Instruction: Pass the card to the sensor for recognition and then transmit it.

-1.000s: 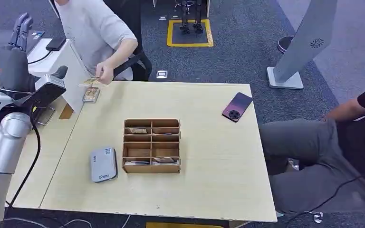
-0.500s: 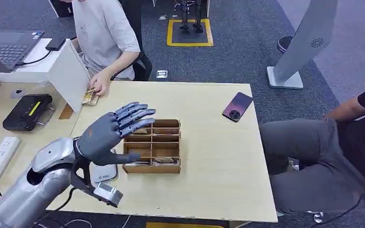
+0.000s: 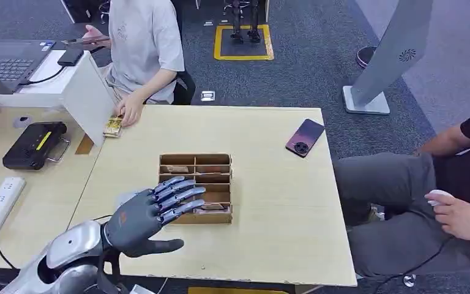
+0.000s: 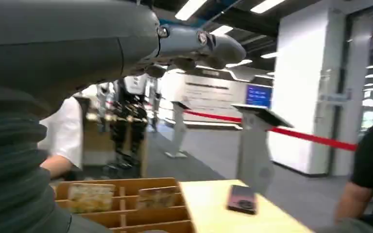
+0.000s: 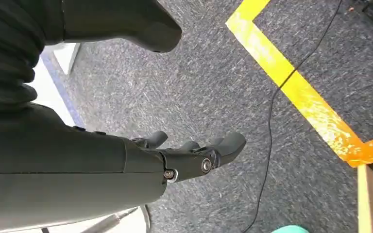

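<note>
Over the near left part of the pale wooden surface (image 3: 269, 202) the robot's left hand (image 3: 144, 215) hung with its dark fingers (image 3: 180, 197) spread flat and apart, the thumb stuck out to the side, holding nothing. Its fingertips reached over the near left corner of the brown cardboard box with open compartments (image 3: 196, 187), and the hand covered most of the flat grey sensor pad (image 3: 125, 199) lying just beside that box. Several small cards (image 3: 177, 169) stood in the box's compartments (two showed upright in the left wrist view, one at (image 4: 90, 197)). A further stack of cards (image 3: 112, 126) lay at the far left corner of the surface, under the fingers of a person in a light T-shirt (image 3: 141, 43) seated there. A dark purple phone (image 3: 305, 137) lay face down near the far right edge, well apart from the box. Another person in dark clothes (image 3: 459, 184) sat at the right. The right hand (image 5: 184, 158) hung above grey carpet crossed by yellow tape (image 5: 296, 92), fingers loosely bent and empty.
</note>
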Available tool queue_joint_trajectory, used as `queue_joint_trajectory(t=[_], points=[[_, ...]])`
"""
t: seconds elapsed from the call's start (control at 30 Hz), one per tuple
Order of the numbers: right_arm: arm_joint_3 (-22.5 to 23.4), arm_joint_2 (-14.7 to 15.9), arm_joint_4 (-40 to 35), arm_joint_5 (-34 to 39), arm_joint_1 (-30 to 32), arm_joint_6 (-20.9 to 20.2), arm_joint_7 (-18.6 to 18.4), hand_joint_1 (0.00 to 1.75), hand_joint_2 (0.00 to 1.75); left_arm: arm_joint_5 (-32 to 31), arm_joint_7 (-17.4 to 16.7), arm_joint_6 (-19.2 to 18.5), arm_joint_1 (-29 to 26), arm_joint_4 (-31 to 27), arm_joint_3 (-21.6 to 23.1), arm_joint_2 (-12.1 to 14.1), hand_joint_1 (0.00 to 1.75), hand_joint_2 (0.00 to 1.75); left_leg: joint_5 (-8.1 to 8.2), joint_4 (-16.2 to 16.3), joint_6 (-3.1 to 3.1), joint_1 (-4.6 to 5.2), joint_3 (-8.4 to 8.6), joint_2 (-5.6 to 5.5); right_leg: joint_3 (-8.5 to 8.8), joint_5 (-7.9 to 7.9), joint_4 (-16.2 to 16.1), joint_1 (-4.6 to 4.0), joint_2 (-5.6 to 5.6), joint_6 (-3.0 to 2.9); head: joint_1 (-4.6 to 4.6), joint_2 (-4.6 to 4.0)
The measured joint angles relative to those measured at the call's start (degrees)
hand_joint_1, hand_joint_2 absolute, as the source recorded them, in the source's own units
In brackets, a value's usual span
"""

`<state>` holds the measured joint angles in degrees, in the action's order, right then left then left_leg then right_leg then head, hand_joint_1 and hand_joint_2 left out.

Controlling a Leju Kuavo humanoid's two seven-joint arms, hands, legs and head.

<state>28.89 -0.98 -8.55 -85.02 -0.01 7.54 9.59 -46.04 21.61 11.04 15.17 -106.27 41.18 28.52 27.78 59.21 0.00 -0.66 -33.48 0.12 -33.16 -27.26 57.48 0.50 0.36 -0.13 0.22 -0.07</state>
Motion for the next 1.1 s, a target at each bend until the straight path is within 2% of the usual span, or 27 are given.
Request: queue_joint_trajectory(t=[0.1, 0.17, 0.23, 0.27, 0.5, 0.87, 1.1], points=[[0.07, -0.11, 0.00, 0.22, 0.04, 0.15, -0.57, 0.00, 1.75, -9.79, -4.57, 5.09, -1.98, 1.51, 0.15, 0.50, 0.00, 1.75, 0.00, 0.01, 0.00, 0.01, -0.01, -0.06, 0.00, -0.02, 0.00, 0.00, -0.05, 0.03, 0.02, 0.00], [0.07, -0.20, 0.00, 0.15, -0.03, 0.46, -1.09, 0.00, 1.75, -14.01, -8.46, 5.50, -2.53, 4.13, 0.61, 0.48, 0.00, 1.75, 0.00, 0.00, 0.00, 0.02, -0.01, -0.06, 0.00, -0.02, -0.01, 0.01, -0.05, 0.03, 0.02, 0.00], [0.07, -0.42, -0.07, 0.17, -0.02, 0.68, -1.31, 0.00, 1.75, -13.60, -12.13, 3.14, -2.67, 7.46, 0.81, -0.11, 0.00, 1.75, 0.00, 0.00, 0.00, 0.01, 0.00, -0.05, 0.00, -0.02, -0.01, 0.01, -0.05, 0.03, 0.04, 0.00], [0.07, -0.50, -0.11, 0.20, -0.03, 0.68, -1.53, 0.00, 1.75, -13.04, -12.86, 2.29, -2.99, 8.95, 0.90, -0.63, 0.00, 1.75, 0.00, 0.01, 0.00, 0.01, 0.00, -0.05, 0.00, -0.01, -0.01, 0.01, -0.04, 0.03, 0.02, 0.00], [0.09, -0.81, -0.33, 0.33, -0.02, 0.66, -1.99, 0.00, 1.75, -15.92, -17.87, 1.44, -3.82, 17.02, 0.90, -5.07, 0.00, 1.75, -0.01, 0.02, 0.01, 0.02, -0.02, -0.06, 0.01, -0.01, -0.01, 0.01, -0.06, 0.03, 0.04, 0.00], [0.20, -0.96, -0.39, 0.46, -0.03, 0.52, -1.99, 0.00, 1.75, -17.37, -19.49, 1.63, -4.01, 22.32, 0.90, -9.89, 0.00, 1.75, 0.00, 0.02, 0.01, 0.01, -0.01, -0.07, 0.00, -0.01, -0.01, 0.01, -0.08, 0.03, 0.02, 0.00], [0.37, -0.98, -0.39, 0.46, -0.02, 0.52, -1.99, 0.00, 1.75, -16.05, -19.76, 1.61, -3.95, 23.54, 0.79, -11.83, 0.00, 1.75, 0.00, 0.02, 0.01, 0.01, -0.01, -0.07, 0.00, -0.01, 0.00, 0.01, -0.08, 0.03, 0.02, 0.00]])
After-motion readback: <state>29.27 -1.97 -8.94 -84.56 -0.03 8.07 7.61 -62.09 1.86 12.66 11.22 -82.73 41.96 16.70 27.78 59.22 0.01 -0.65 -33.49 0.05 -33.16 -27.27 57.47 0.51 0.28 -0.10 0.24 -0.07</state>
